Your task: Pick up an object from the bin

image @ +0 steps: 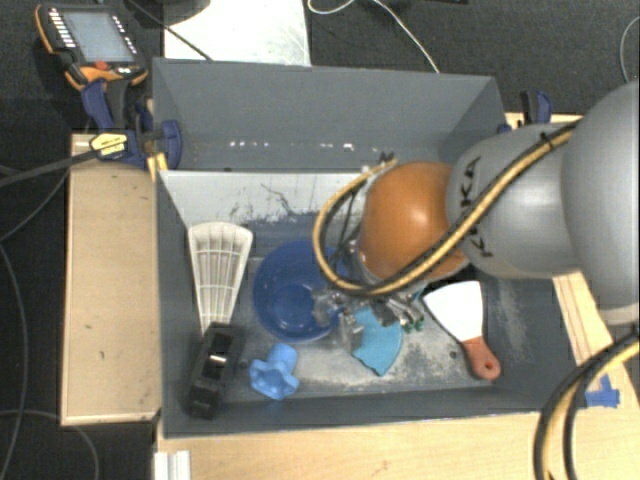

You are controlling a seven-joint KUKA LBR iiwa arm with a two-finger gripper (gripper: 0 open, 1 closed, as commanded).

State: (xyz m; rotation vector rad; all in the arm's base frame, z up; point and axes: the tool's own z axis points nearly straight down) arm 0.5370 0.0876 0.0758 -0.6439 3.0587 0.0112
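Six loose items lie in the grey metal bin [330, 108], the gripper [352, 320] low at centre between a blue bowl [285, 288] and a light-blue flat piece [378, 348], its grip state indeterminable; dark floor [30, 318] surrounds the bin.

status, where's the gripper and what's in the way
Gripper low in grey metal bin. At edge of flat light-blue plastic piece. Round dark-blue bowl tight alongside.

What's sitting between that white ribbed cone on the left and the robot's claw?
In the camera view, a round blue bowl lies between the white cone and the gripper.
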